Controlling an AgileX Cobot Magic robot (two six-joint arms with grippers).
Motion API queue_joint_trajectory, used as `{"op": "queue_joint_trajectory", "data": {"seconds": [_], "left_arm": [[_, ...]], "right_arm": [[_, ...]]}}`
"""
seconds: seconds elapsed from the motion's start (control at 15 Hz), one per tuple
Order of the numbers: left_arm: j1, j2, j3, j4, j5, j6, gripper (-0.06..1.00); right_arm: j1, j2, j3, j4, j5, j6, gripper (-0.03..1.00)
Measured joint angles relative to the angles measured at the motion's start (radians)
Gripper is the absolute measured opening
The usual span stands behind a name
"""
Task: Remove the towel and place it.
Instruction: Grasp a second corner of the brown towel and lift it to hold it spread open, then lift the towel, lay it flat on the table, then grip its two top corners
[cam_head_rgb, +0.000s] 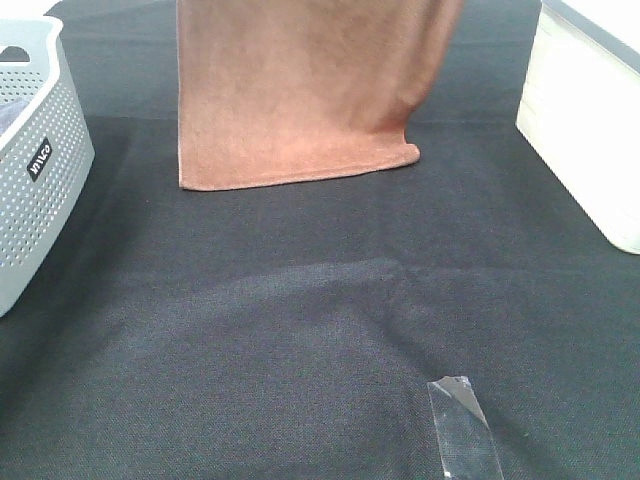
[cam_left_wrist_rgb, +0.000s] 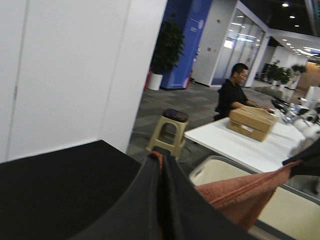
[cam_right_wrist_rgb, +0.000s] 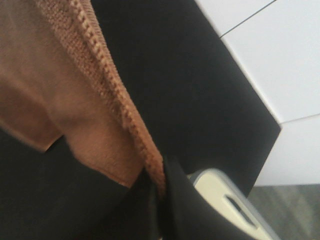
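The brown towel (cam_head_rgb: 300, 90) hangs spread out from above the top edge of the exterior high view. Its lower hem is at or just above the black tablecloth (cam_head_rgb: 300, 330). Both grippers are out of that view. In the left wrist view my left gripper (cam_left_wrist_rgb: 160, 157) is shut on one top corner of the towel (cam_left_wrist_rgb: 240, 195), which stretches away towards the other arm. In the right wrist view my right gripper (cam_right_wrist_rgb: 161, 187) is shut on the towel's stitched edge (cam_right_wrist_rgb: 75, 100). The towel's white tag does not show.
A grey perforated basket (cam_head_rgb: 40, 170) stands at the table's left edge. A white bin (cam_head_rgb: 590, 120) stands at the right edge and also shows in the left wrist view (cam_left_wrist_rgb: 280, 210) and the right wrist view (cam_right_wrist_rgb: 235, 205). A clear strip of tape (cam_head_rgb: 462, 430) lies near the front.
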Motion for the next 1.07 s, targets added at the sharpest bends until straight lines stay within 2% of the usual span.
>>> {"op": "queue_joint_trajectory", "data": {"seconds": [0.07,0.13,0.2,0.27,0.33,0.4,0.47,0.6,0.67,0.73,0.8,0.93,1.07], "left_arm": [[0.004,-0.001,0.003,0.005,-0.069,-0.024,0.00],[0.007,-0.001,0.008,0.008,-0.182,-0.062,0.00],[0.009,-0.001,0.008,0.009,-0.214,-0.077,0.00],[0.009,-0.001,0.008,0.010,-0.282,-0.119,0.00],[0.009,-0.002,0.008,0.010,-0.292,-0.141,0.00],[0.009,-0.002,0.008,0.010,-0.292,-0.141,0.00],[0.009,-0.005,0.027,0.009,-0.299,-0.152,0.00],[0.009,-0.017,0.135,0.008,-0.303,-0.144,0.00],[0.000,-0.045,0.244,0.009,-0.281,-0.109,0.00],[0.000,-0.045,0.244,0.009,-0.281,-0.109,0.00],[-0.013,-0.095,0.369,0.015,-0.221,-0.046,0.00],[-0.056,-0.276,0.680,0.015,-0.034,0.112,0.00],[-0.099,-0.474,0.952,0.012,0.117,0.235,0.00]], "right_arm": [[0.000,-0.013,-0.002,-0.005,0.043,0.001,0.00],[-0.002,-0.046,0.033,-0.011,0.056,0.007,0.00],[-0.005,-0.063,0.051,-0.012,0.056,0.008,0.00],[-0.005,-0.126,0.150,-0.006,0.058,0.009,0.00],[-0.006,-0.182,0.258,0.001,0.058,0.010,0.00],[-0.006,-0.182,0.258,0.001,0.058,0.010,0.00],[-0.006,-0.300,0.534,0.019,0.003,0.034,0.00],[-0.006,-0.455,0.829,0.037,-0.210,0.064,0.00],[-0.006,-0.541,0.973,0.054,-0.313,0.079,0.00],[-0.006,-0.541,0.973,0.054,-0.313,0.079,0.00],[-0.006,-0.613,1.092,0.067,-0.386,0.088,0.00],[-0.004,-0.728,1.242,0.089,-0.462,0.115,0.00],[-0.004,-0.800,1.334,0.106,-0.465,0.140,0.00]]}}
